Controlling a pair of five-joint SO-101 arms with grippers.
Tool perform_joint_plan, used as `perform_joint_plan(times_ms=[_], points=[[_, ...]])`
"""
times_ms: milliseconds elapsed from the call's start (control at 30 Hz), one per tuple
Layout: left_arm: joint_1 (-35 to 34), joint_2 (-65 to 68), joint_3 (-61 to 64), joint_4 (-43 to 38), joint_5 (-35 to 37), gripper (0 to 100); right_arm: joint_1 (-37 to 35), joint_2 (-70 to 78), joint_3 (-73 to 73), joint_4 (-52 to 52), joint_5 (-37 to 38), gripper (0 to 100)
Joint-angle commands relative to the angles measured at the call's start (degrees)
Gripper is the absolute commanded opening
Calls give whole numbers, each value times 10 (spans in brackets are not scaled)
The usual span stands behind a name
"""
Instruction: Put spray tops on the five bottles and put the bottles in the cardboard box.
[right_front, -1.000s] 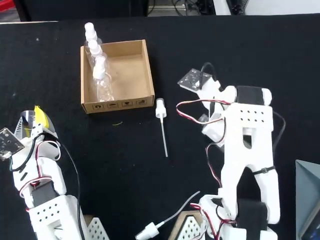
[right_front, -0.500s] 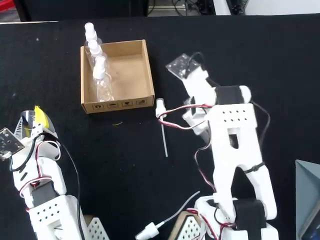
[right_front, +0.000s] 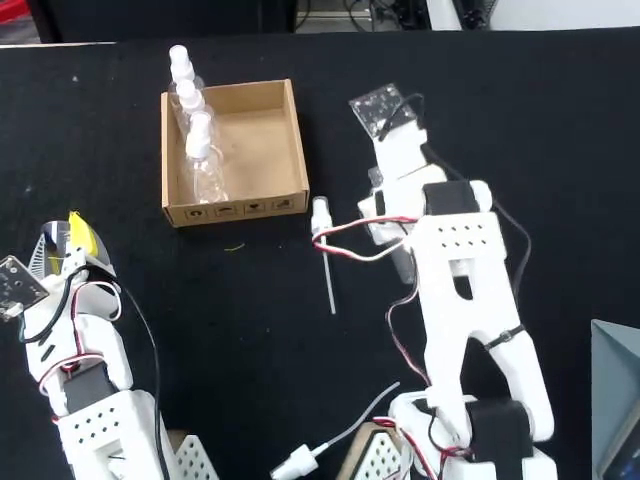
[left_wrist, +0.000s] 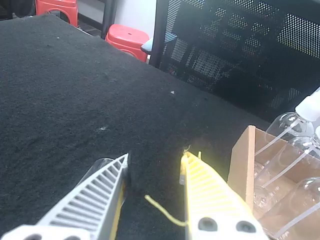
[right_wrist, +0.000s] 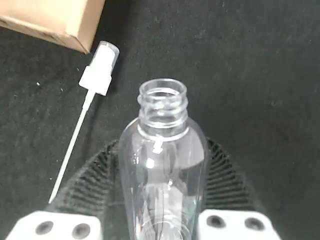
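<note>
A cardboard box (right_front: 262, 150) stands at the far left of the table, with three capped clear bottles (right_front: 195, 135) along its left wall. In the right wrist view my right gripper (right_wrist: 162, 150) is shut on a clear bottle (right_wrist: 162, 112) with a bare open neck. A loose spray top (right_wrist: 100, 67) with a long tube lies just beside that neck, near the box corner (right_wrist: 55, 20). The same spray top (right_front: 322, 222) lies right of the box in the high view. My left gripper (left_wrist: 155, 160) stands open over bare table, short of the box wall (left_wrist: 242, 160).
A second spray top (right_front: 298, 462) lies at the near edge between the arm bases. A grey-blue object (right_front: 615, 390) sits at the right edge. The right arm (right_front: 455, 270) stretches over the table's middle. A mesh chair (left_wrist: 240, 45) stands behind the table.
The right arm has swung left and farther out, toward the loose spray top and the box. The left arm has not moved.
</note>
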Motion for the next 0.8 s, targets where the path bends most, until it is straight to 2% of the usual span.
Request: perform_joint_plan(times_ms=[0,333,767], points=[[7,-4,13,-11,-2,155,6,-81,35,-50,-5,117],[7,-4,13,-11,-1,156,55,-178,179,-167,-63,117],[31,-9,13,17,-2,156,57,-185,270,-275,-127,117]])
